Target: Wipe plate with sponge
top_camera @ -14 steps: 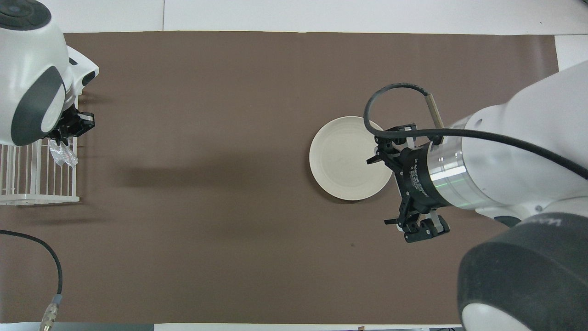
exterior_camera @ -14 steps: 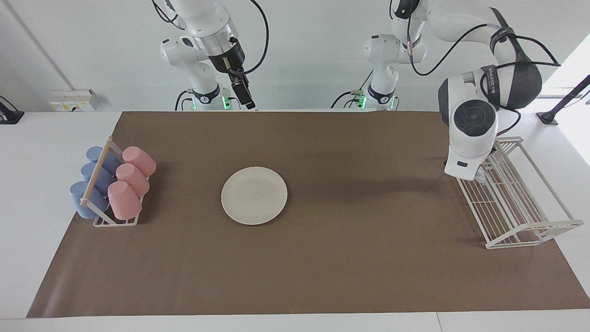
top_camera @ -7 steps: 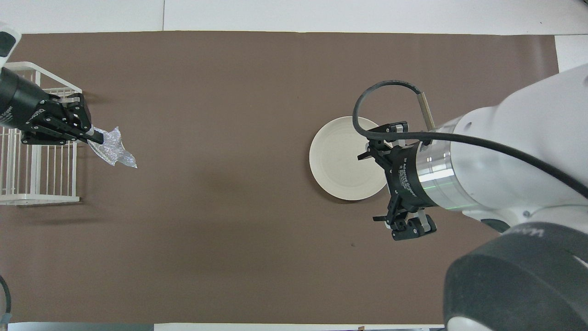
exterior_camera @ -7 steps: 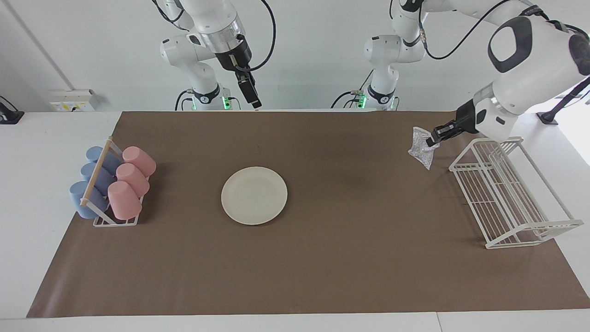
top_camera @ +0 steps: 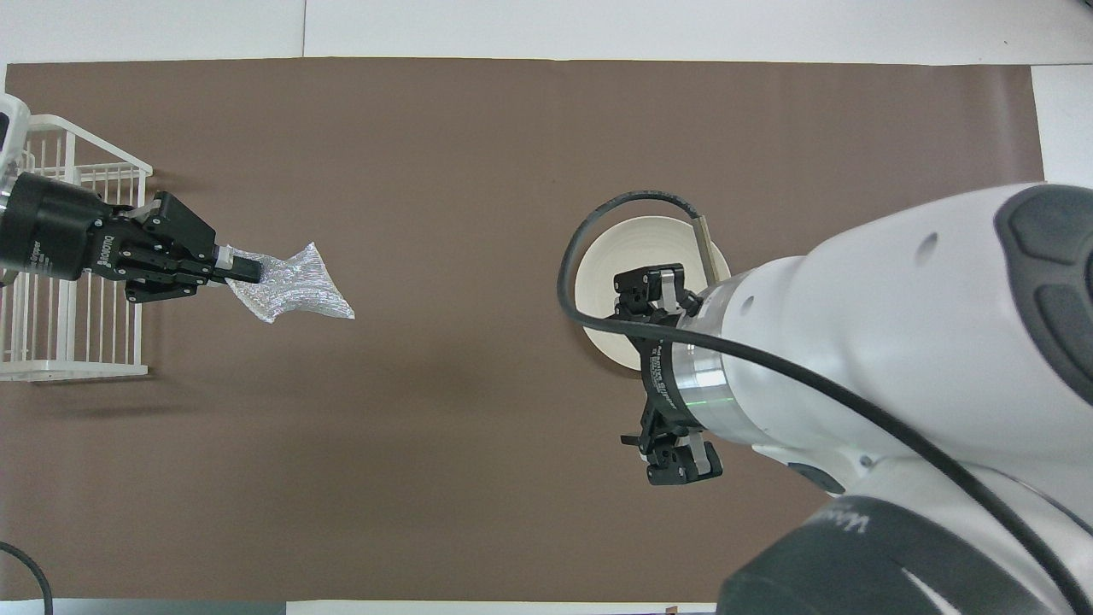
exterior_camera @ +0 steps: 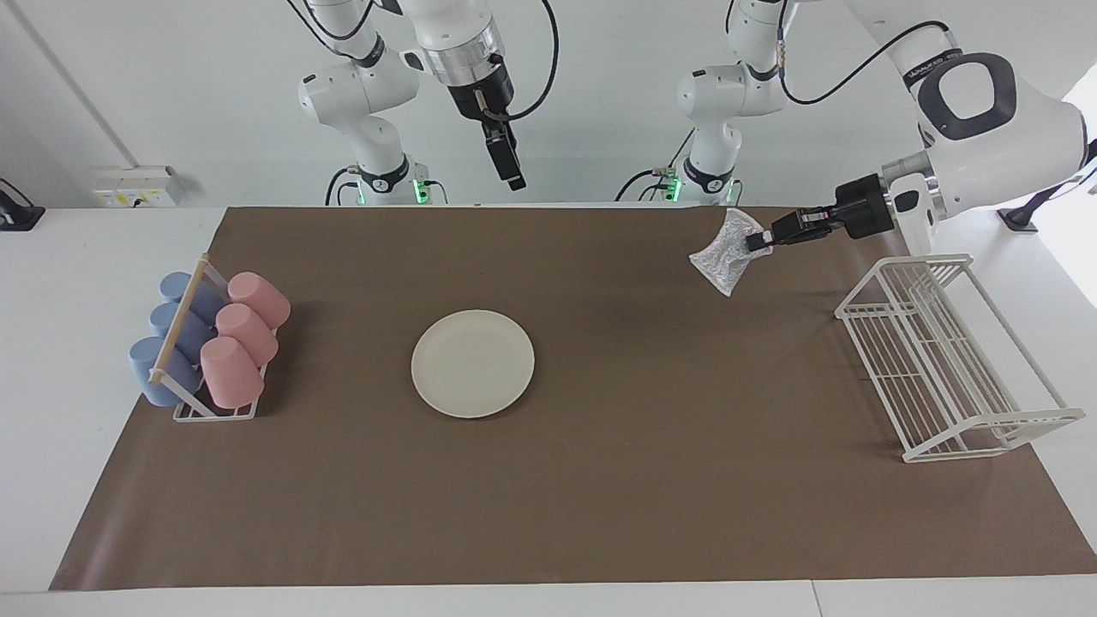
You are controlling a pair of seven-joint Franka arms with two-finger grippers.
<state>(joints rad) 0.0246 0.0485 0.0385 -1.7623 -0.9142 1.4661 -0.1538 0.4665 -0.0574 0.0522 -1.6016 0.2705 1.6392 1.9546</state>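
Sponge (exterior_camera: 727, 250) pinched in my left gripper (exterior_camera: 758, 242), I am carrying it from three o'clock over the mat toward the plate (exterior_camera: 472, 363), aiming to hand it over, while my right gripper (exterior_camera: 512, 176) is waiting open overhead.

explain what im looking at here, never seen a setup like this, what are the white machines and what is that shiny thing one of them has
These are two white robot arms fixed at one edge of a table covered by a brown mat. One picture looks at them from across the table; the other looks down from above their own end.

The left gripper is shut on the sponge, a crinkly silvery scrubber, and holds it in the air over the mat beside a white wire rack. The right gripper is open, holds nothing and hangs high over the mat near the plate.

On the mat lie a cream plate, bare, and, toward the right arm's end, a small rack of pink and blue cups. The sponge is probably meant for wiping the plate.
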